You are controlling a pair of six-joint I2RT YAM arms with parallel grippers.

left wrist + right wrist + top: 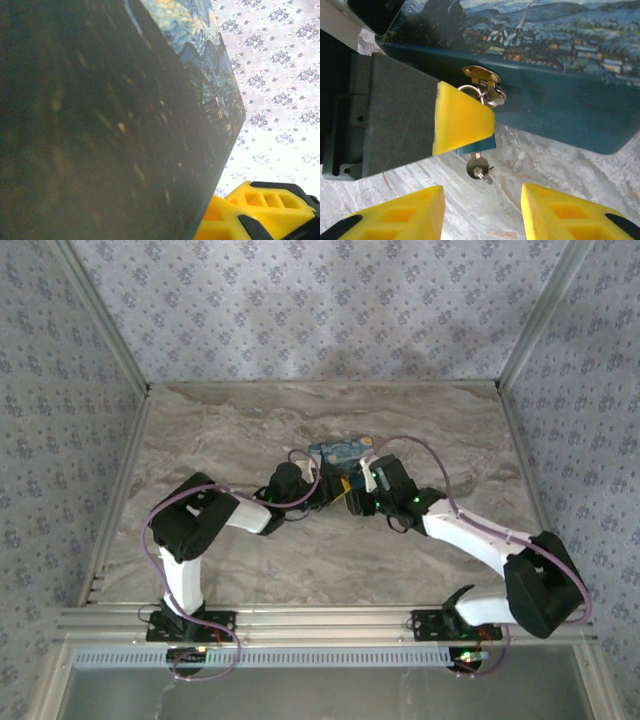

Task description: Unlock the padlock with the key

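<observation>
Close against painted box (560,100), padlock (476,145) half-hidden by left hand (465,122), grip unclear; right hand (482,200) spread

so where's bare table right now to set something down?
Bare marble table: near middle between left arm and right arm; far strip between painted box and back wall; both side margins. Crowded at the box front: left gripper, right gripper, padlock, key.

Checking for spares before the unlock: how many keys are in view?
1. The key hangs just below the padlock on the hasp of the box. The left end effector covers most of the padlock, so another could be hidden.
</observation>
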